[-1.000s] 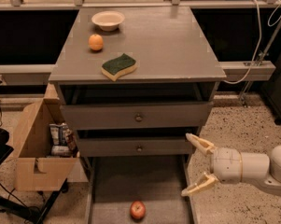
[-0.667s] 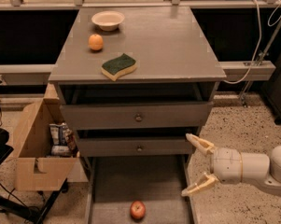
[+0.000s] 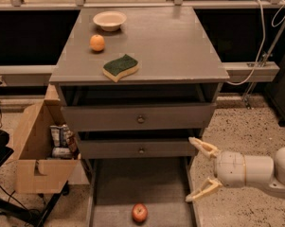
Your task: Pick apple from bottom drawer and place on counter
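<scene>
The apple is small and red, lying on the floor of the pulled-out bottom drawer, near its front edge. The counter is the wide grey-brown cabinet top above. My gripper reaches in from the right at the drawer's right edge, above and to the right of the apple. Its two pale fingers are spread wide and hold nothing. The white arm extends off to the right.
On the counter lie an orange fruit, a green-and-yellow sponge and a white bowl. Two partly open knobbed drawers sit above the wide-open one. An open cardboard box with packets stands at the left.
</scene>
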You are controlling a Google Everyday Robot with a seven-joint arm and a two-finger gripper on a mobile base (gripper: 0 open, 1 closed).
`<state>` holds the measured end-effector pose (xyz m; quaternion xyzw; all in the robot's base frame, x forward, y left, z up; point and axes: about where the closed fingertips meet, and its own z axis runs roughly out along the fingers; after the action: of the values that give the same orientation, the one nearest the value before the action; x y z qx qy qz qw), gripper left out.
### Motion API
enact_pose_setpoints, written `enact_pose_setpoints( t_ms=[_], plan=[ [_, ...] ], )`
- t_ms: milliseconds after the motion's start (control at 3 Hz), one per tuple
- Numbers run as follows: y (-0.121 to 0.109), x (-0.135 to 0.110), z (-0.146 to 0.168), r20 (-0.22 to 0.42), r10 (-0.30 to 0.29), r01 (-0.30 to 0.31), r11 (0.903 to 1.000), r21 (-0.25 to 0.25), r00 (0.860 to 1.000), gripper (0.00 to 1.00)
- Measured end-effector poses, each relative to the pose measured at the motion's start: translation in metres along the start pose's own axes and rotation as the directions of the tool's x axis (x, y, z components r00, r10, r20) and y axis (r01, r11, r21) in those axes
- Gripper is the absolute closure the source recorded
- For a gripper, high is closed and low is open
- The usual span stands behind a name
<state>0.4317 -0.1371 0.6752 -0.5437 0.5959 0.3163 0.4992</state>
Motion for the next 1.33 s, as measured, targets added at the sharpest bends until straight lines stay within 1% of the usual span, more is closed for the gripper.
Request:
enact_pose_setpoints(
  t_ms=[333,667,1000,1333],
  plan=[
    [0.016,0.067,0.018,0.056,0.029,-0.027,0.9990,-0.036,0.998,0.00],
    [0.033,0.142,0.042,0.104,0.047,-0.039,0.9966,-0.072,0.993,0.00],
    [0.043,0.182,0.056,0.125,0.054,-0.043,0.9951,-0.089,0.991,0.00],
    [0.052,0.197,0.069,0.099,0.075,-0.065,0.9924,-0.104,0.992,0.00]
  ],
)
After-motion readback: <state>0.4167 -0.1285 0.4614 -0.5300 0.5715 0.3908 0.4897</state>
